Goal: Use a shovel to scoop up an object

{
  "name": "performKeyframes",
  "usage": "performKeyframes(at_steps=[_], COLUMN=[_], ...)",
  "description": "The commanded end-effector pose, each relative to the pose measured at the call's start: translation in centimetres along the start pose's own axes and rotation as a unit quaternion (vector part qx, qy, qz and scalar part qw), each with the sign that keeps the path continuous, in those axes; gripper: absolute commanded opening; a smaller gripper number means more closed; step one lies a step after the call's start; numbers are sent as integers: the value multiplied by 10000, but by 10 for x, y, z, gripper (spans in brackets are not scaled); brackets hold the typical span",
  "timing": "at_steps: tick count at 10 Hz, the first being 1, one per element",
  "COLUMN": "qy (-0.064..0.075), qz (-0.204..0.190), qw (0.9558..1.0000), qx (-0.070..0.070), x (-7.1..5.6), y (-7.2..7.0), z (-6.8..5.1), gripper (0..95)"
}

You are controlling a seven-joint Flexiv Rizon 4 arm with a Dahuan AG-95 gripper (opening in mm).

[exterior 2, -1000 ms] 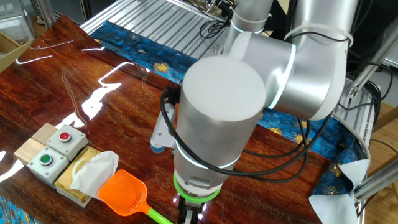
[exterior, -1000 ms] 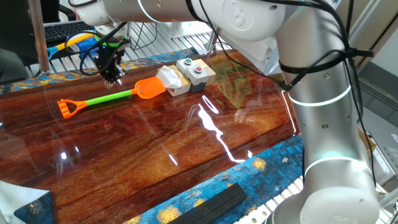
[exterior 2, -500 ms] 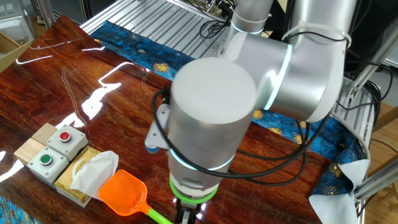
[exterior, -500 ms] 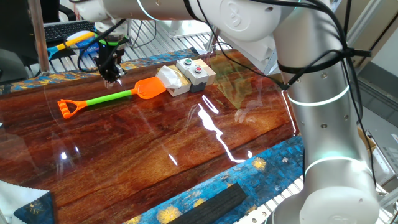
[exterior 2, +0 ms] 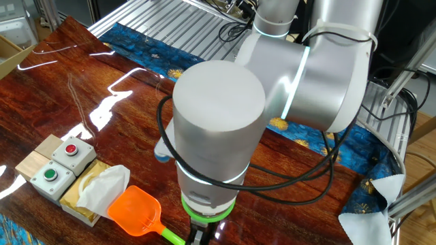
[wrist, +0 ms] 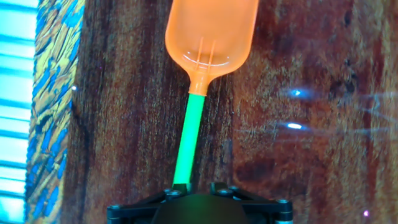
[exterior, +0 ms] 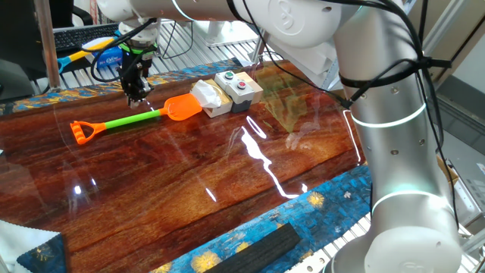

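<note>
The shovel (exterior: pixel 136 118) lies flat on the wooden table, orange handle to the left, orange blade (exterior: pixel 180 108) to the right. The blade tip is right next to the object (exterior: pixel 206 97), a tan box with white tissue. Both also show in the other fixed view: the blade (exterior 2: pixel 135 211) and the object (exterior 2: pixel 95 194). My gripper (exterior: pixel 136 96) hangs just above and behind the green shaft, fingers together and holding nothing. In the hand view the shaft (wrist: pixel 189 134) runs from under the gripper (wrist: pixel 198 194) up to the blade.
A grey box with red and green buttons (exterior: pixel 236 87) stands against the object's far side, on a wooden block (exterior 2: pixel 37 153). A blue scoop with a yellow handle (exterior: pixel 95 49) lies behind the table. A black strip (exterior: pixel 258 246) lies on the blue cloth at the front edge.
The gripper has turned slightly in place above the shaft. The shovel and the box have not moved.
</note>
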State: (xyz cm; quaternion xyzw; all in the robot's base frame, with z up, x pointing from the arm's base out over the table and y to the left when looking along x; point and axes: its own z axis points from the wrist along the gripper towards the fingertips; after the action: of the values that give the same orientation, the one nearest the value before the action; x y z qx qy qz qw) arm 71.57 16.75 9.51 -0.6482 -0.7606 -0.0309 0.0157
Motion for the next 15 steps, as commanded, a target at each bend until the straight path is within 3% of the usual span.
performKeyframes(at_steps=[1, 5, 12, 13, 15], qy=[17, 14, -8, -14, -42], qz=[60, 276, 407, 484, 566], qw=[10000, 9996, 9992, 9988, 9984], qx=[42, 29, -7, -28, -41], x=[1, 4, 5, 5, 5], y=[14, 27, 30, 30, 31], z=[5, 15, 29, 30, 34], gripper=[190, 190, 190, 380, 380])
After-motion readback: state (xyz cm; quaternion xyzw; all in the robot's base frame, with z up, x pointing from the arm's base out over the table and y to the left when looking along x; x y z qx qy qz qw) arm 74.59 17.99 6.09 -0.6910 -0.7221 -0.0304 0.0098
